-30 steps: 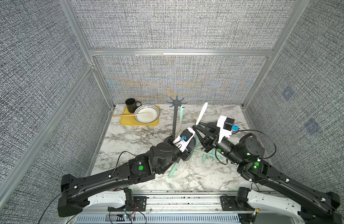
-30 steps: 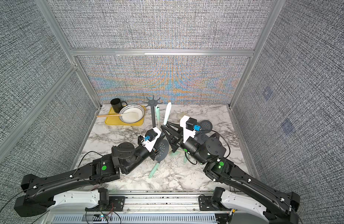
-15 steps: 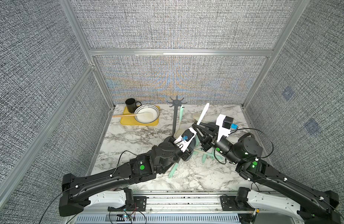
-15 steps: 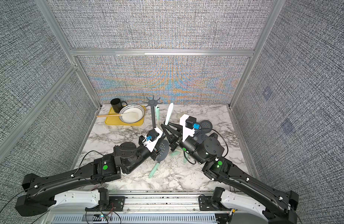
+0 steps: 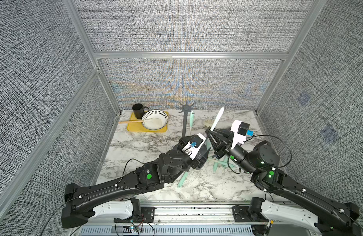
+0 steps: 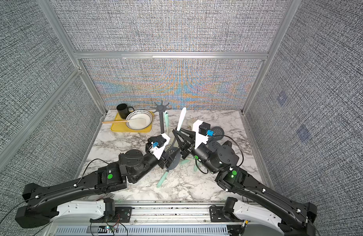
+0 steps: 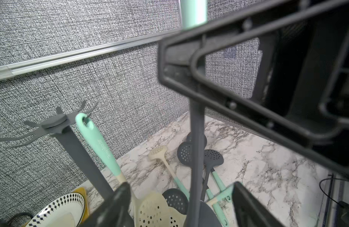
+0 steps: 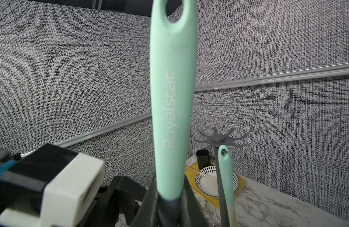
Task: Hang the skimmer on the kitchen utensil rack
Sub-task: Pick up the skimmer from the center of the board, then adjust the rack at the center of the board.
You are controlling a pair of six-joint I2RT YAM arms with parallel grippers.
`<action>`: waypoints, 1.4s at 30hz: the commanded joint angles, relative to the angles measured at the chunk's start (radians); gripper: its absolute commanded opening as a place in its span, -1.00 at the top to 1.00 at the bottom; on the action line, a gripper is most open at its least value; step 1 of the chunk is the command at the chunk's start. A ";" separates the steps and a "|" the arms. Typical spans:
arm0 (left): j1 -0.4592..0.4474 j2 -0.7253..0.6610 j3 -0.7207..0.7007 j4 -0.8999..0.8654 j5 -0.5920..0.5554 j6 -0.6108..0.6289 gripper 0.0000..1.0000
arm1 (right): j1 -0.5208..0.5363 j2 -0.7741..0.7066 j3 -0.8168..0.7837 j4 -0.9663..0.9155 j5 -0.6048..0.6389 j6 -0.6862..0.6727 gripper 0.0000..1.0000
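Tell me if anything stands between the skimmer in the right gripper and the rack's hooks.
Nothing visible between the held skimmer and the kitchen utensil rack, but the nearest hook carries a cream skimmer; others look free. The open left gripper straddles the held shaft.

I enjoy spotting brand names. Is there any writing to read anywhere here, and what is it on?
"Royalstar": on the skimmer, along its mint handle, held in the right claw.
Lettering on the hanging utensil on the rack: too blurred to read.
No other text shows.
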 commanded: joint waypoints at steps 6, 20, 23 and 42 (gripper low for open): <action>0.035 -0.178 -0.079 -0.149 0.004 -0.138 -0.98 | -0.014 -0.099 0.021 -0.283 0.205 -0.063 1.00; 0.530 -0.247 -0.245 -0.013 0.611 -0.133 -0.94 | -0.128 -0.029 0.095 -0.560 -0.082 -0.149 1.00; 0.636 -0.178 -0.265 0.098 0.753 -0.092 -0.85 | -0.169 0.000 0.093 -0.558 -0.162 -0.160 1.00; 0.943 0.291 -0.081 0.342 1.250 -0.050 -0.70 | -0.425 0.115 0.059 -0.393 -0.497 -0.134 1.00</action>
